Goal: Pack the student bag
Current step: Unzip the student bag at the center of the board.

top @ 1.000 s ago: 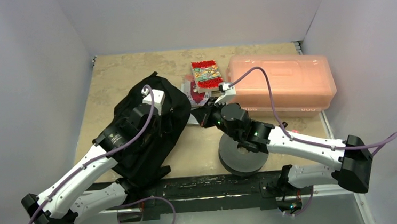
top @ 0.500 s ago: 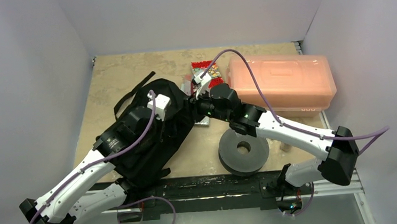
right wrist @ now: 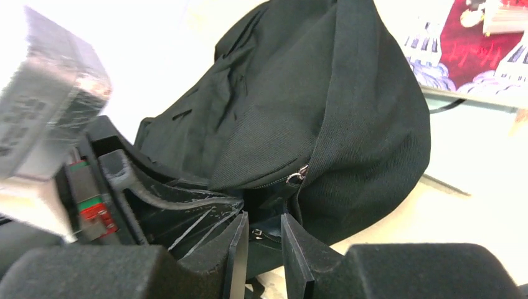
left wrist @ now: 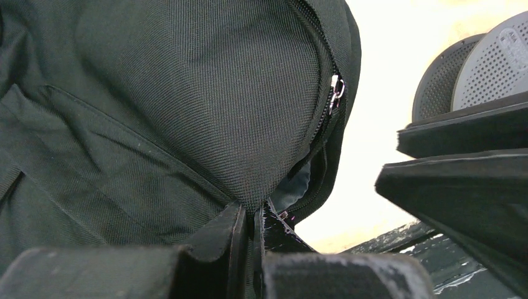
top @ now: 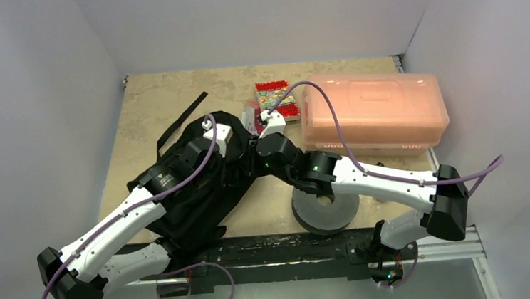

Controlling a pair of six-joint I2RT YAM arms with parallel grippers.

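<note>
Two arms are rising from the black rail (top: 277,252) at the near edge of the table (top: 158,93), both angling inward toward the middle; just beyond the rail, right of centre, a dark grey spool (top: 318,220) is lying flat, with the right forearm passing over its far side. Left of the spool the student bag (top: 212,196) is slumping on the table, its near end reaching the rail and the left arm crossing above it. The left gripper (left wrist: 255,215) is pinching a fold of the bag's fabric beside the zipper, its fingers clamped tight on the cloth; the zipper pull (left wrist: 336,87) is hanging along the partly open seam. The right gripper (right wrist: 264,227) is pointing into that same opening from the other side, its fingers standing a little apart and clasping nothing that I can make out – the two wrists are crowding each other at the bag's right edge. Farther back, one long strap (top: 182,118) is trailing off toward the far left over bare tabletop; a red-bordered booklet (top: 270,92) is lying just behind the right wrist, touching or nearly touching the translucent orange box (top: 380,108), which is filling the far right corner. White walls (top: 30,104) are closing in the left, right and far sides – open room is lying mostly at the far left.
</note>
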